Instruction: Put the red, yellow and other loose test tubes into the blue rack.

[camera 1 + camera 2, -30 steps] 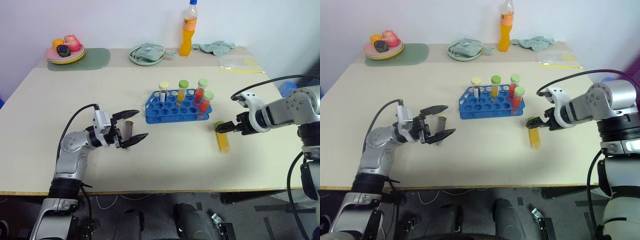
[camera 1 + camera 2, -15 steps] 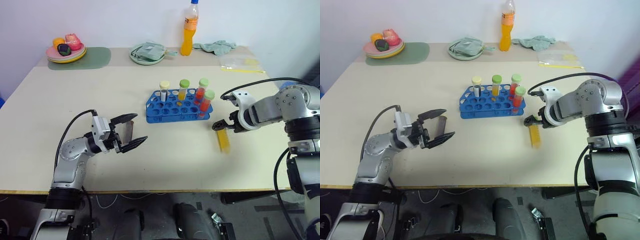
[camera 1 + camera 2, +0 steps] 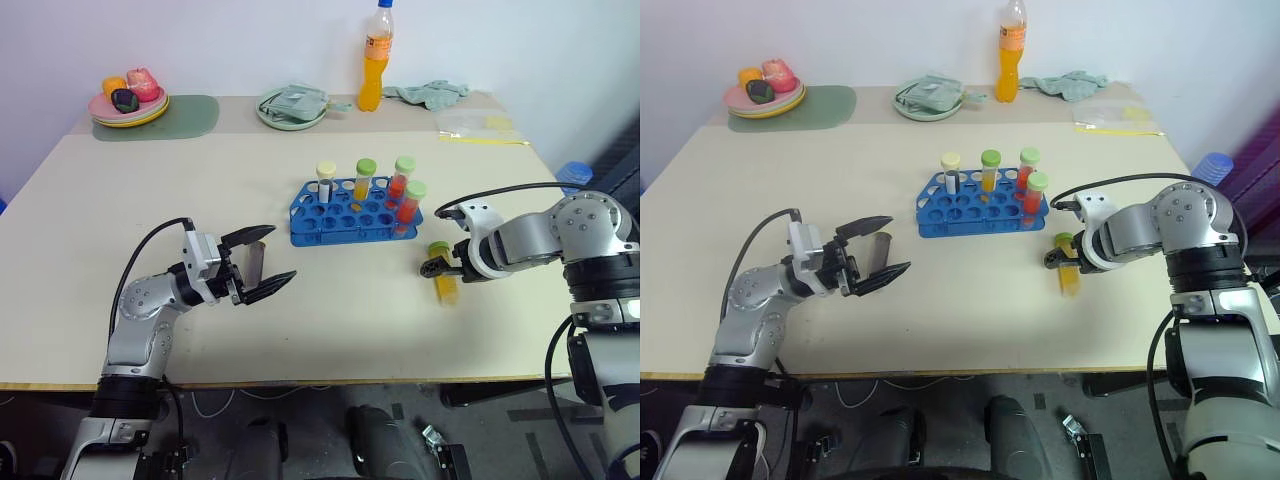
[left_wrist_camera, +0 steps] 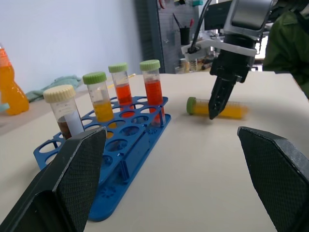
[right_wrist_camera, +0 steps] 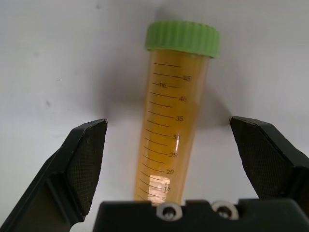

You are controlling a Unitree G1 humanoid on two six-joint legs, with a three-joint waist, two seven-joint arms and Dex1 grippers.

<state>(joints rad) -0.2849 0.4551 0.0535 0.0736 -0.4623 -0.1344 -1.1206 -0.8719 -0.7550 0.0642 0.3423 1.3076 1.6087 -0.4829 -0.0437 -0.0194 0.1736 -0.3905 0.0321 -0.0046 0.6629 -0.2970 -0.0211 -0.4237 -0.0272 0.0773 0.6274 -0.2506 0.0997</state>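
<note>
The blue rack (image 3: 340, 224) stands mid-table with several capped tubes upright in it: a cream-capped one, a yellow one and two red ones. To its right a loose yellow tube with a green cap (image 3: 444, 281) lies flat on the table. My right gripper (image 3: 438, 267) points down over its capped end, open, one finger on each side of the tube (image 5: 174, 121). My left gripper (image 3: 262, 262) is open near the front left, facing the rack (image 4: 120, 154). A greyish tube-like thing (image 3: 256, 264) shows between its fingers; whether they touch it I cannot tell.
Along the back edge stand an orange drink bottle (image 3: 375, 60), a plate with a folded cloth (image 3: 292, 105), a plate of toy food (image 3: 130, 100) on a green mat, a crumpled cloth (image 3: 430, 93) and a plastic bag (image 3: 480, 128).
My right gripper has come down and slightly left, its wrist rolling, so its fingers now straddle the yellow tube. The left arm has kept still.
</note>
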